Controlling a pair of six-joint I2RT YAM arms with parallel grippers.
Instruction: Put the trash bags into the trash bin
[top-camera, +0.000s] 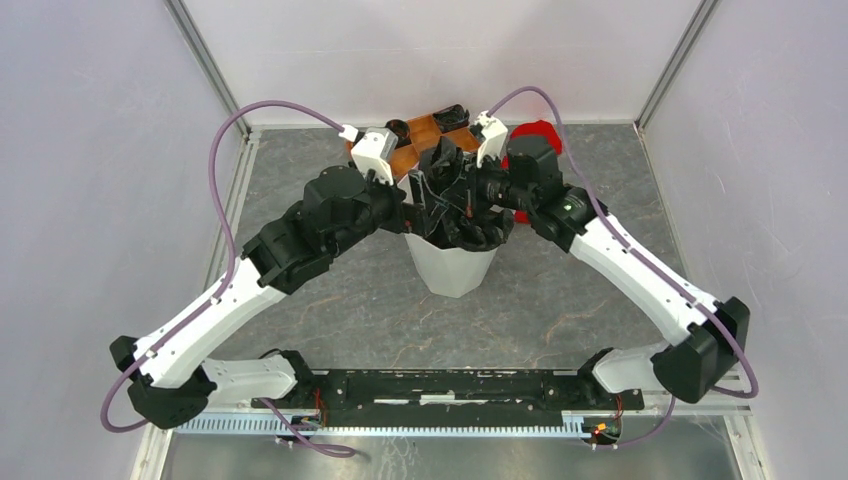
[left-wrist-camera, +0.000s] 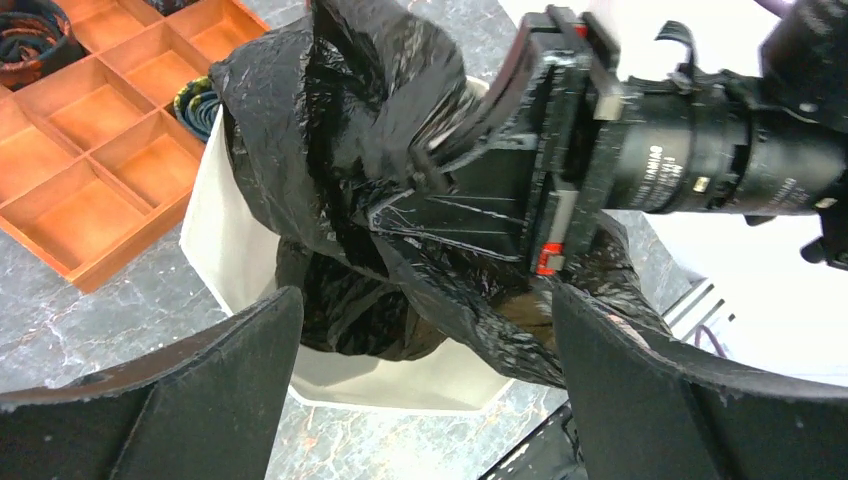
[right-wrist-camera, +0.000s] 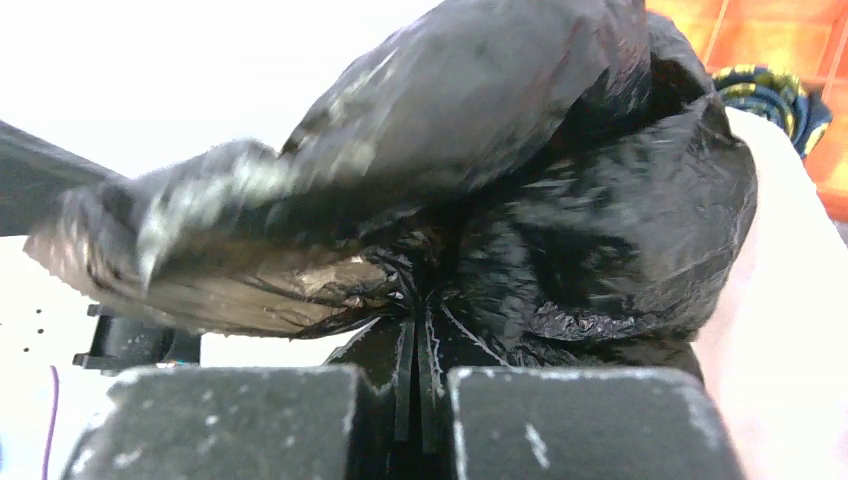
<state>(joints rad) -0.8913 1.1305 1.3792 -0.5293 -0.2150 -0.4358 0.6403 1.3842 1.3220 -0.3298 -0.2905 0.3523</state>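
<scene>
Right gripper (right-wrist-camera: 415, 345) tight on black trash bag (left-wrist-camera: 330, 120) bunched in white bin (left-wrist-camera: 228, 245); left gripper (left-wrist-camera: 425, 300) spread wide.

White lettering runs along the right arm's black wrist housing (left-wrist-camera: 668, 180), at about two o'clock in the left wrist view, too small and blurred to read; no other text is legible

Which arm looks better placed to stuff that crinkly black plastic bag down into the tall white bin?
Probably the right: the right pincer is shut on the crinkly black plastic bag, directly over the tall white plastic bin. The left pincer hangs open above, gripping nothing.
</scene>
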